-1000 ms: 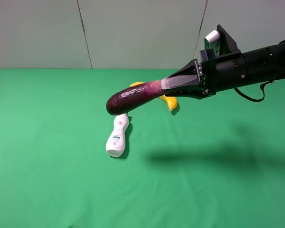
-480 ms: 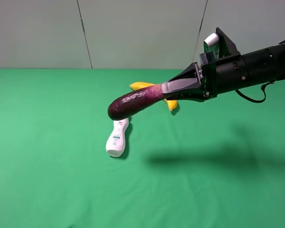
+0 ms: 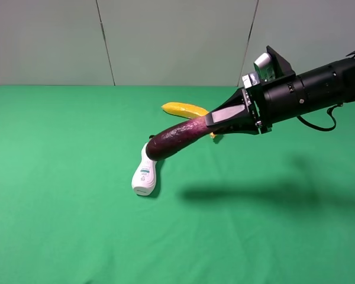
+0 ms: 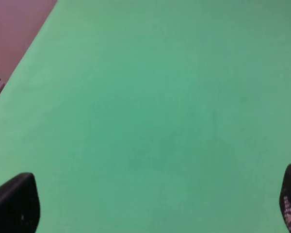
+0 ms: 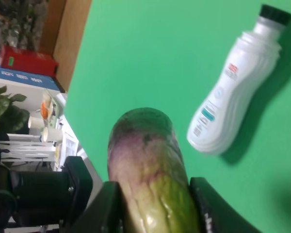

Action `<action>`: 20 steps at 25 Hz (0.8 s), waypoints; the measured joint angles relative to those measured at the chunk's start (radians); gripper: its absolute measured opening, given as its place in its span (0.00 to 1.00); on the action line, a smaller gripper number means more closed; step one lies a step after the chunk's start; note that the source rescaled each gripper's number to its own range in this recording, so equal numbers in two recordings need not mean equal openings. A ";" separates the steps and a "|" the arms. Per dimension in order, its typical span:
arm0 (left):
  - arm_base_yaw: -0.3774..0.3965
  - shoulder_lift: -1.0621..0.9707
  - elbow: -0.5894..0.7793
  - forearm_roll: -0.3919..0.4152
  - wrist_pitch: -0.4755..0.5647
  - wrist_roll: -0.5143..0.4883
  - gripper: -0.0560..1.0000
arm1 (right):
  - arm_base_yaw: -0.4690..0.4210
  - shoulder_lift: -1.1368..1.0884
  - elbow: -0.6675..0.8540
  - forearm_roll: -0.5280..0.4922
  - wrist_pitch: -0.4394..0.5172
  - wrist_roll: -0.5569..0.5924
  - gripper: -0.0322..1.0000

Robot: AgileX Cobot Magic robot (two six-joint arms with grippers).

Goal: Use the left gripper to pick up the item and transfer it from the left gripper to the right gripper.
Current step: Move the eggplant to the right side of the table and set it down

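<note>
Nearest the high camera, the green worktop (image 3: 77, 248) is lying bare, and we are noting an arm's shadow (image 3: 254, 192) falling across it.

Farther in, the white bottle (image 3: 145, 174) is lying on its side on the cloth. Its black cap (image 5: 276, 13) is showing in the right wrist view, while from the high camera that end is sitting hidden behind the item.

The item, a dark purple eggplant (image 3: 176, 139), is hanging in the air above the worktop. It is tilting, with the rounded dark end lower and over the bottle's neck, and the paler stem end higher.

The right gripper (image 3: 213, 118) is reaching in from the right and clamping that stem end. In its wrist view we are seeing one jaw pressing on each side of the eggplant.

Behind them, the yellow banana (image 3: 183, 109) is lying on the worktop, partly covered by eggplant and gripper.

We are finding the left gripper (image 4: 153, 206) only in the two wrist views. Its two dark fingertips (image 4: 14, 204) are standing wide apart, with only green cloth between them.
</note>
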 joint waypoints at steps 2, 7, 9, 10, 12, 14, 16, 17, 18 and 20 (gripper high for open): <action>0.000 0.000 0.000 0.000 0.000 0.000 1.00 | -0.013 0.000 0.000 -0.024 0.000 0.027 0.05; 0.000 0.000 0.000 0.000 0.000 0.000 1.00 | -0.088 -0.029 0.000 -0.068 -0.010 0.092 0.05; 0.000 0.000 0.000 0.000 0.000 0.000 1.00 | -0.120 -0.047 -0.007 -0.102 -0.011 0.122 0.05; 0.000 0.000 0.000 0.000 0.000 0.000 1.00 | -0.129 -0.057 -0.017 -0.129 -0.016 0.138 0.05; 0.000 0.000 0.000 0.000 0.000 0.000 1.00 | -0.140 -0.075 -0.040 -0.196 -0.036 0.185 0.05; 0.000 0.000 0.000 0.000 0.000 0.000 1.00 | -0.142 -0.092 -0.070 -0.265 -0.056 0.231 0.05; 0.000 0.000 0.000 0.001 0.000 0.000 1.00 | -0.142 -0.102 -0.098 -0.337 -0.062 0.285 0.05; 0.000 0.000 0.000 0.001 0.000 0.000 1.00 | -0.142 -0.104 -0.113 -0.377 -0.063 0.309 0.05; 0.000 0.000 0.000 0.001 0.000 0.000 1.00 | -0.142 -0.106 -0.125 -0.419 -0.065 0.340 0.05; 0.000 0.000 0.000 0.001 0.000 0.000 1.00 | -0.142 -0.106 -0.149 -0.500 -0.068 0.400 0.05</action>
